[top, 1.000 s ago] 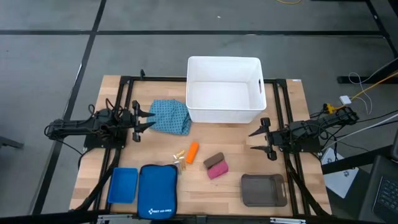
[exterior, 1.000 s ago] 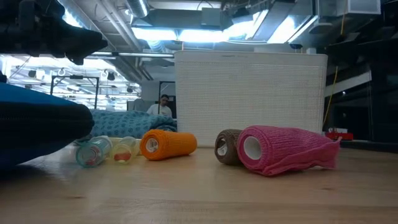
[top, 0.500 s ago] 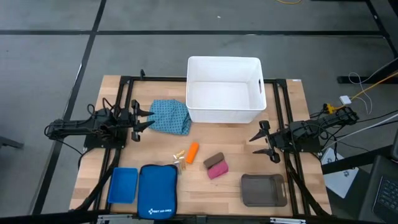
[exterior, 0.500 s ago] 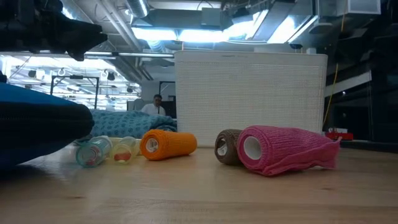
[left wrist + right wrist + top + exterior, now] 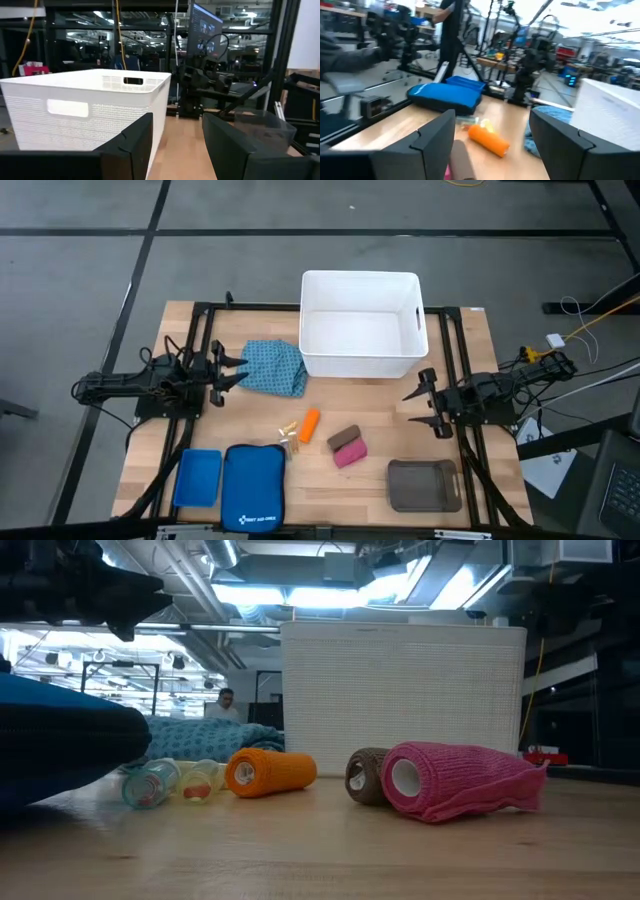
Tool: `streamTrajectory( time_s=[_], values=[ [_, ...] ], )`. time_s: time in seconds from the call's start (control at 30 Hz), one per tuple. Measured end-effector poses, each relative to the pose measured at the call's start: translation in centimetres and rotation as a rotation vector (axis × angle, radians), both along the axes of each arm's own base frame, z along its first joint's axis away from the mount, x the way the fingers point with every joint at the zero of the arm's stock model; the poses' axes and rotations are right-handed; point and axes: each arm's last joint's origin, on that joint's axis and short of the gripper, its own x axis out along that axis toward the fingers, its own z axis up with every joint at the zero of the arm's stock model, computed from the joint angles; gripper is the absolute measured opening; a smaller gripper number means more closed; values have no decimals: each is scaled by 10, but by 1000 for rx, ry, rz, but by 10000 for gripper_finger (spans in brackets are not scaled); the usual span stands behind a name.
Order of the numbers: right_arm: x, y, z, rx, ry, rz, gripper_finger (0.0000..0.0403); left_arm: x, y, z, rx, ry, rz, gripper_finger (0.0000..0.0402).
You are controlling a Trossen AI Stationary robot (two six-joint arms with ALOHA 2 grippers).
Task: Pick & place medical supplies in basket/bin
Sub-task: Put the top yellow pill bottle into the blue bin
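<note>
While nothing yet in bin [image 5: 360, 280], left gripper [image 5: 243, 369], open, empty, should straddle teal cloth bundle [image 5: 276, 366] low; right gripper [image 5: 414, 406] open, empty, waits right.

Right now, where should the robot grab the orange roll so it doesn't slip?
Probably around its middle, coming down from above. The orange roll lies on its side on the table, a short cylinder with free space on its right but small vials close on its left, so fingers closing across its round body need care there. The open left gripper looks nearest.
</note>
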Motion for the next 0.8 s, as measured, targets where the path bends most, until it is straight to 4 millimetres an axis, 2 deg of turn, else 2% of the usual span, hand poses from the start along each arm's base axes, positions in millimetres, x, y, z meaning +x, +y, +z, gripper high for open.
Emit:
streamTrajectory(
  time_s=[0.2,0.3,0.37,0.63,0.73,0.8],
  values=[
    [0,0,2,37,-16,-12,255,-2,1,6,2,-67,46,169],
    [0,0,3,66,-18,-9,255,-3,3,9,69,-77,140,169],
    [0,-1,3,86,-12,-8,255,-2,3,9,93,-65,142,169],
    [0,-1,4,99,-20,-11,256,6,2,-1,-224,-23,13,169],
    [0,-1,6,106,-32,-31,256,13,0,-6,-394,22,-48,177],
    [0,-1,6,111,-38,-32,256,18,-3,-10,-431,68,-72,188]
  ],
)
